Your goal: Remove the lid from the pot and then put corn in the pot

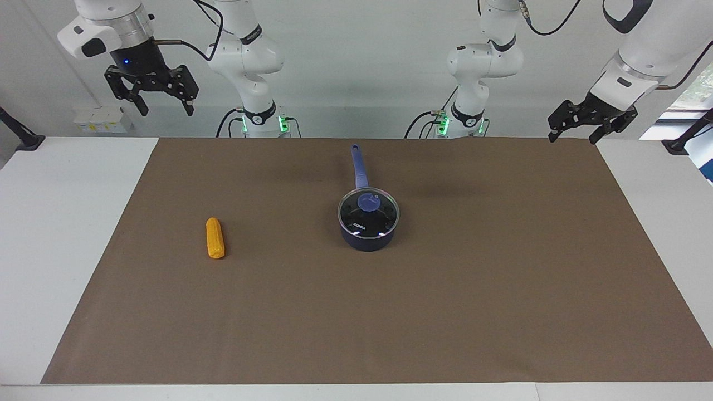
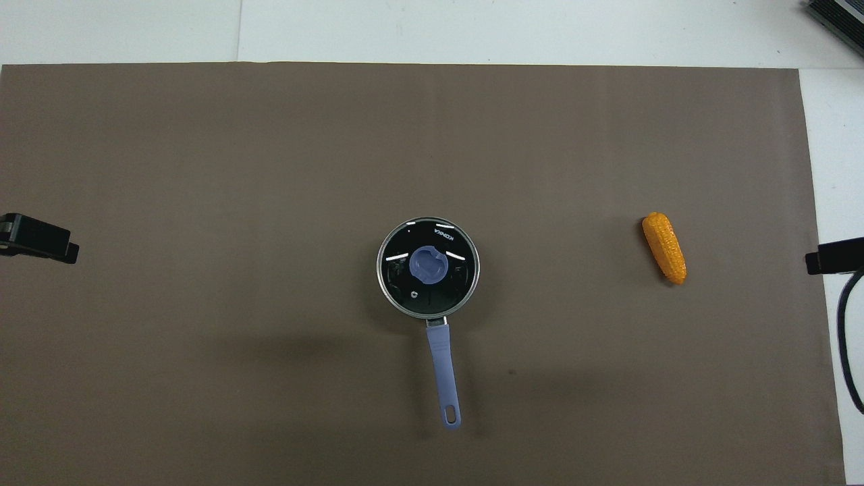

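The navy-blue pot (image 1: pixel 367 238) (image 2: pixel 439 364) stands in the middle of the brown mat, its long handle pointing toward the robots. The glass lid (image 1: pixel 368 217) (image 2: pixel 428 266) with its blue knob sits on the pot. The yellow-orange corn (image 1: pixel 215 238) (image 2: pixel 664 247) lies on the mat toward the right arm's end. My left gripper (image 1: pixel 575 131) (image 2: pixel 40 239) is open, raised over the mat's edge at the left arm's end. My right gripper (image 1: pixel 165 104) is open, raised high at the right arm's end; only a small part of it shows in the overhead view (image 2: pixel 833 256).
A brown mat (image 1: pixel 390 312) covers most of the white table (image 1: pixel 61 223). Both arm bases (image 1: pixel 262 120) stand at the table's robot edge.
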You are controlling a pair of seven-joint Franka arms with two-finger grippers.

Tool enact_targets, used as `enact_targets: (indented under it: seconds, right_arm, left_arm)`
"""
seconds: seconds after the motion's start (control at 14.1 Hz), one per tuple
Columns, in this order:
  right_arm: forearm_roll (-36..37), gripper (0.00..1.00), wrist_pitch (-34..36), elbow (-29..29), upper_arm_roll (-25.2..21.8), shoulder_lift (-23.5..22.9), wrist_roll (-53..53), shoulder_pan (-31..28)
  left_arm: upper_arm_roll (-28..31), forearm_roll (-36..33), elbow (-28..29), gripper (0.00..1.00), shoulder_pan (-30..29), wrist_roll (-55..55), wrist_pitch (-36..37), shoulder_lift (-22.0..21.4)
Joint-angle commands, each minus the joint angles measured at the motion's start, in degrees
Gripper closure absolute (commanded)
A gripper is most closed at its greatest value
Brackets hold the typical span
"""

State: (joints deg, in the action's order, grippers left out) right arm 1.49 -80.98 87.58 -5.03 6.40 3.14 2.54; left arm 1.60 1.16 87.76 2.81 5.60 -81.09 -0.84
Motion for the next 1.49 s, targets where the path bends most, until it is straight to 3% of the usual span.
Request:
enact_targets:
  seconds: [0.0, 0.21, 0.5, 0.92, 1.14, 1.42]
  right_arm:
    - [0.4, 0.0, -0.6, 3.5, 0.3, 2.8, 1.5, -0.5]
    - [0.0, 0.0, -3.3, 8.2, 0.3, 2.7, 1.6, -0.7]
    - [-0.1, 0.0, -16.1, 17.4, 0.4, 1.7, 3.9, -0.5]
    - [-0.1, 0.0, -30.6, 21.1, 0.4, -11.4, 4.8, -0.5]
    - [-0.2, 0.0, -36.3, 24.0, 0.4, -14.1, 4.9, -0.6]
    - [-0.1, 0.0, -45.2, 27.0, 0.4, -17.9, 7.4, -0.5]
  left_arm:
    - [-0.7, -0.6, 1.8, 0.0, 1.5, 0.4, -1.0, -1.0]
    - [-1.2, -0.6, 4.7, 0.0, 4.4, 0.0, -3.5, -1.1]
    - [-4.1, -0.5, 8.8, 0.0, 5.0, -0.1, -9.1, -0.9]
    - [-7.0, -0.3, 12.5, 0.0, 8.8, -3.2, -17.6, 2.2]
    - [-10.4, -0.3, 13.8, 0.0, 9.2, -5.3, -21.6, 4.1]
    - [-16.0, -0.3, 14.8, 0.0, 9.8, -17.7, -25.9, 8.0]
